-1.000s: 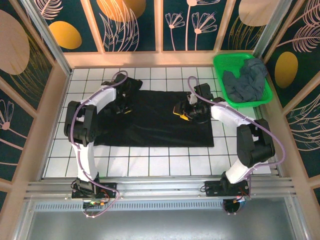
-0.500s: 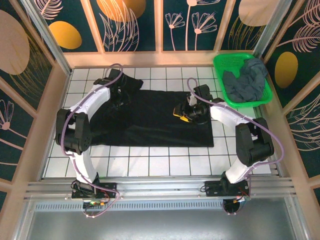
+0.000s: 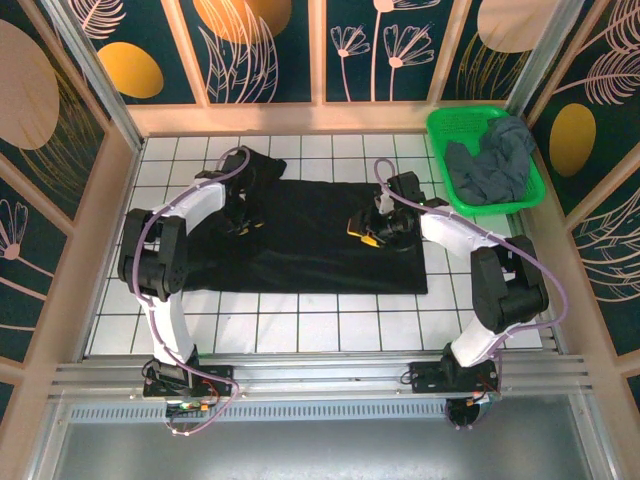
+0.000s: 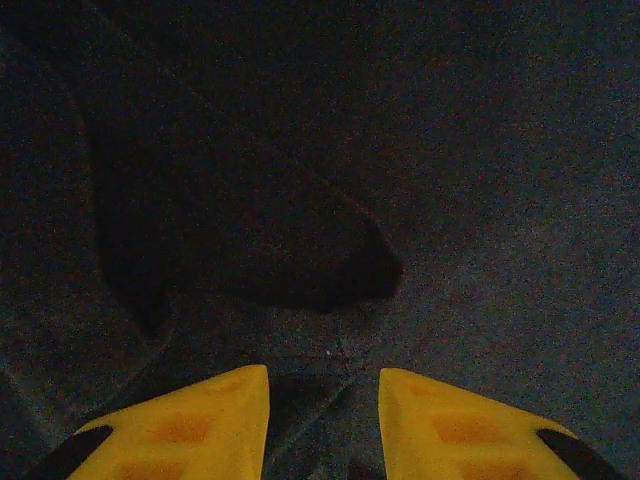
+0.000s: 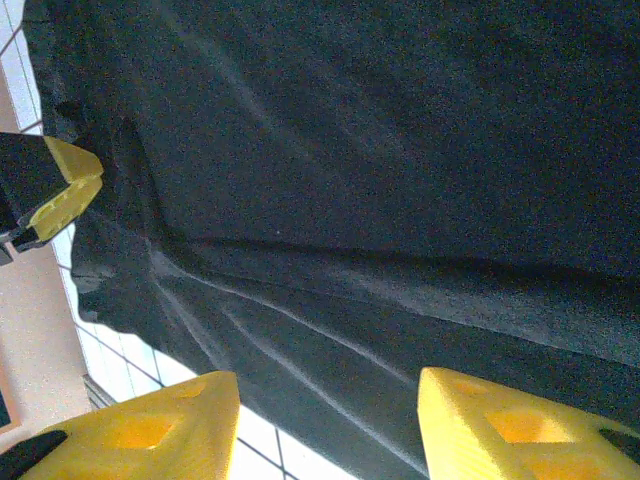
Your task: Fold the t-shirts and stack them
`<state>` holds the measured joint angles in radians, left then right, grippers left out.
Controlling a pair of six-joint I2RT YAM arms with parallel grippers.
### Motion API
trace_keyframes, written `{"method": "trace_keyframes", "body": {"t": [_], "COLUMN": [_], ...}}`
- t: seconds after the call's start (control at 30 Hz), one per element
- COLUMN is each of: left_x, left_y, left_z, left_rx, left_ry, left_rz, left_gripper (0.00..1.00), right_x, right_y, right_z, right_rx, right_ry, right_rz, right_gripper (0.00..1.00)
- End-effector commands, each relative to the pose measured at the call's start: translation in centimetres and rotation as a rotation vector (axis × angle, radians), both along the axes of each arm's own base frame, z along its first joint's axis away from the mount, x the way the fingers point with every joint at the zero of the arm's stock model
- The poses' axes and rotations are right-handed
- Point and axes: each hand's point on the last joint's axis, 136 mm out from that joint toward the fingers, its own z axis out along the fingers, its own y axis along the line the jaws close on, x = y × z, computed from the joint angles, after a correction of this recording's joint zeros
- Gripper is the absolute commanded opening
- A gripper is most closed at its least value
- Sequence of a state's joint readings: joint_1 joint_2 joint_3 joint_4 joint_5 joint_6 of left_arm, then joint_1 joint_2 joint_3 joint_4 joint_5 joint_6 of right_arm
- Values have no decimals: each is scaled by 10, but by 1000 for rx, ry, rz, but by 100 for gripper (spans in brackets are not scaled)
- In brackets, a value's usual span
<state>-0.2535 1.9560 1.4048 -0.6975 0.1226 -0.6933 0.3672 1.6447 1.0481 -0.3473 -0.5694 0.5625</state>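
A black t-shirt (image 3: 310,250) lies spread flat on the white tiled table (image 3: 300,330), with a sleeve bunched at its upper left. My left gripper (image 3: 245,222) hangs low over the shirt's left part, open, yellow fingertips (image 4: 190,425) apart above dark cloth (image 4: 400,150). My right gripper (image 3: 362,232) hovers open over the shirt's right half; its view looks across the creased cloth (image 5: 400,150) to the left gripper's yellow finger (image 5: 62,185) at the far end. A dark slate grey t-shirt (image 3: 492,160) sits crumpled in the basket.
A green mesh basket (image 3: 455,125) stands at the back right corner of the table. Patterned wall panels (image 3: 300,50) enclose the table on three sides. An aluminium rail (image 3: 320,380) runs along the near edge by the arm bases.
My left gripper swung toward the shirt's upper left and came back down over its left part. The right gripper shifted slightly. The shirt lies as before.
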Motion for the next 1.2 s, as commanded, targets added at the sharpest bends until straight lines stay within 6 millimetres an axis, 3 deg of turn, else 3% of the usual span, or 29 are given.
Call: {"method": "trace_keyframes", "body": {"t": [0.0,0.2,0.37,0.77,1.1,1.13,1.17], "left_x": [-3,10,12,13,15,15,16], "left_y": [-4,-8,-13,-35,-45,-44,-42], "left_z": [-19,-22,-14,19,14,14,17], "left_rx": [25,56,72,168,189,192,207], "left_ry": [23,-10,-36,-107,-103,-105,-112], "left_rz": [-57,-86,-113,-271,-364,-371,-372], "left_gripper": [33,18,0,0,0,7,24], "right_x": [-5,-4,-6,-3,-4,-4,-4], "right_y": [-5,-4,-5,-3,-2,-3,-3], "right_z": [3,7,5,3,-1,-2,-2], "right_rx": [-5,1,-4,2,0,-1,-4], "right_ry": [-3,-9,-4,2,14,16,18], "right_rz": [-6,-10,-11,-9,-1,-1,-1], "right_gripper": [51,51,51,51,51,51,51]}}
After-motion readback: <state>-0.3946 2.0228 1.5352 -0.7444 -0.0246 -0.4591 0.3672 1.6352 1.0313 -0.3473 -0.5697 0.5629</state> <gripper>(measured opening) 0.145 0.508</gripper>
